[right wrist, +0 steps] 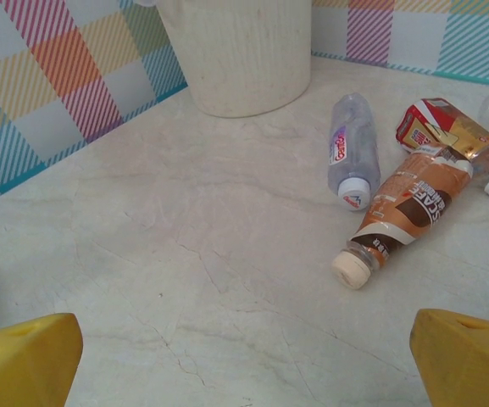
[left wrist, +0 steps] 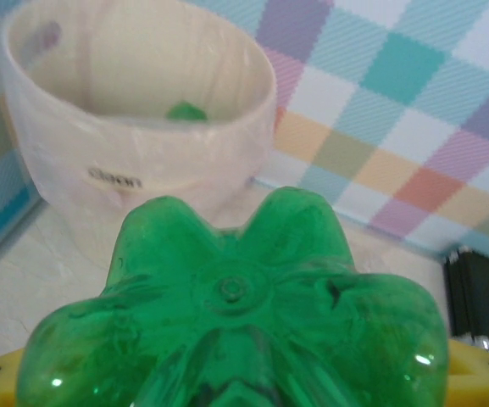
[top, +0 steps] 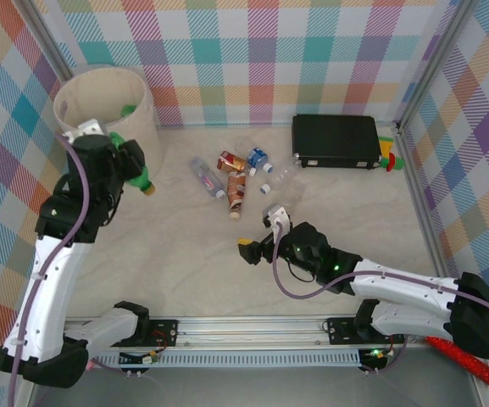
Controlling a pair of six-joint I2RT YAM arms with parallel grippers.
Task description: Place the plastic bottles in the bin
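Beside the bin [top: 145, 108], left end effector [top: 130, 165] pinches a green bottle [left wrist: 231, 314], short of the rim; releasing here likely drops it outside. Right end effector [right wrist: 244, 360] spread, empty, facing loose bottles [right wrist: 413, 203].

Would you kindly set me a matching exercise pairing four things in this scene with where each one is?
Things:
1. green bottle
2. bin
3. black case
4. brown-labelled bottle

Places:
A. lying mid-table
B. far left corner
C. in the left gripper
D. far right, against the back wall

Pairs: 1-C, 2-B, 3-D, 4-A
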